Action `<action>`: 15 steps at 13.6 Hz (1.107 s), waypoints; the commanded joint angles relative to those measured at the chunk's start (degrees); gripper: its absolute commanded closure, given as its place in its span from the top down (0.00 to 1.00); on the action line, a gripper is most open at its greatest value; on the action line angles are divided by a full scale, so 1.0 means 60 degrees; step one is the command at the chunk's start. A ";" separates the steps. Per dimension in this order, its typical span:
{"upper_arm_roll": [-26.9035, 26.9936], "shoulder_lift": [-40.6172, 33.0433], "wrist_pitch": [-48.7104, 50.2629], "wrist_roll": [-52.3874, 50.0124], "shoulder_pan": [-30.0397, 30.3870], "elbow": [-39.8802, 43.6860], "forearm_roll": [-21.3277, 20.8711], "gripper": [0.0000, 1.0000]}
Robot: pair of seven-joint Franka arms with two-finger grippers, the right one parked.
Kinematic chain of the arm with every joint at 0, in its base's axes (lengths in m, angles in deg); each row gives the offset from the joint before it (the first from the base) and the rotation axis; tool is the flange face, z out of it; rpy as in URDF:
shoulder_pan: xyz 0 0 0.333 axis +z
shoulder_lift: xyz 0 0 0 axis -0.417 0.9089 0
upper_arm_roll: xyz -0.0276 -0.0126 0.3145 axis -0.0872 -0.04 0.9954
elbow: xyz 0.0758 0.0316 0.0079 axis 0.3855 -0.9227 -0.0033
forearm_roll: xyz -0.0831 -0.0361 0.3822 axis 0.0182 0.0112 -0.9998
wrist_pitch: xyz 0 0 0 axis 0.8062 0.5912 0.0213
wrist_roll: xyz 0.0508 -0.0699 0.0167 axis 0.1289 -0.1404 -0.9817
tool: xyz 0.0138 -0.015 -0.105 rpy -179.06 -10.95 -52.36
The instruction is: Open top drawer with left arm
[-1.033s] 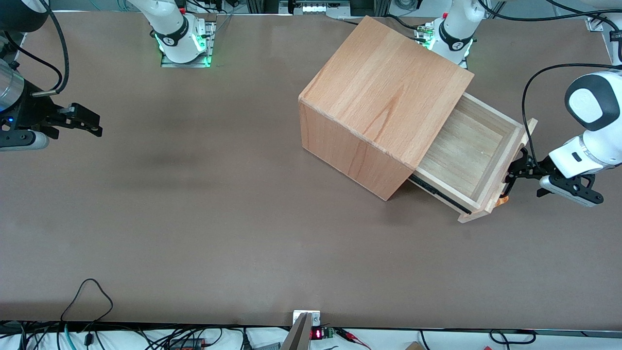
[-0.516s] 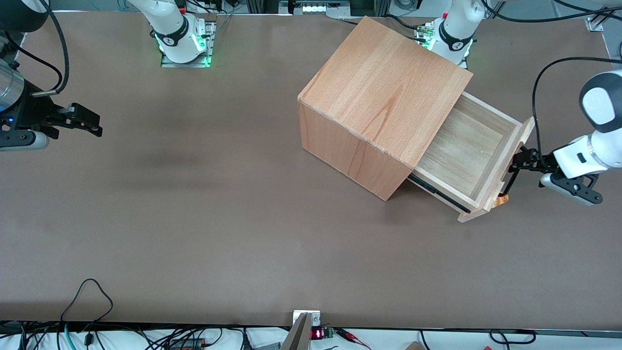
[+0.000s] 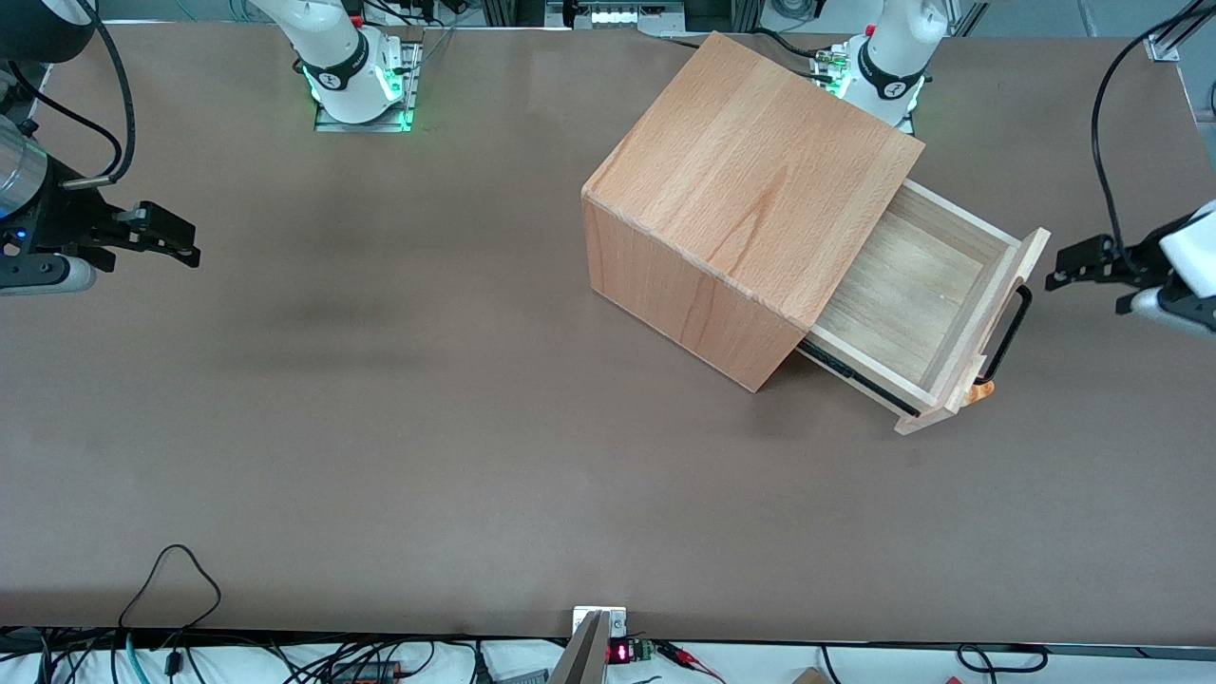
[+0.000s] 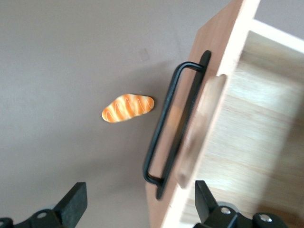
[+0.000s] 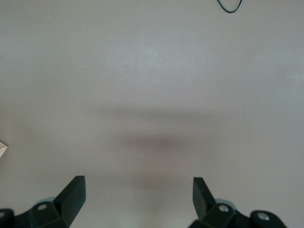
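Standing on the table point(image 3: 380, 427) toward the working arm's end, the wooden cabinet point(image 3: 750, 180) has the top drawer point(image 3: 912, 304) drawn well out of it, its bare wooden floor showing. The drawer front carries a black bar handle point(image 3: 1007, 332), whose long axis runs along the front panel, crosswise to the pull direction. Just outside that handle the pincer point(image 3: 1069, 266) of the left arm point(image 3: 1183, 275) hangs free, fingers spread apart and gripping nothing, a clear gap between it and the bar. A small bread-shaped toy point(image 4: 127, 108) lies on the table below the drawer front. By my judgement the drawer counts as open; bare table outward leaves room to retreat.
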 commanded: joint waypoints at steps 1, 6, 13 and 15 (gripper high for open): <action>-0.0088 -0.0676 0.0498 -0.1344 -0.0271 -0.0018 -0.0772 1.00; -0.0513 -0.1381 0.1056 -0.3805 -0.0287 -0.0150 -0.1230 1.00; -0.0528 -0.1543 0.0997 -0.3971 -0.0287 -0.0136 -0.1288 1.00; -0.0528 -0.1543 0.0997 -0.3970 -0.0287 -0.0135 -0.1288 1.00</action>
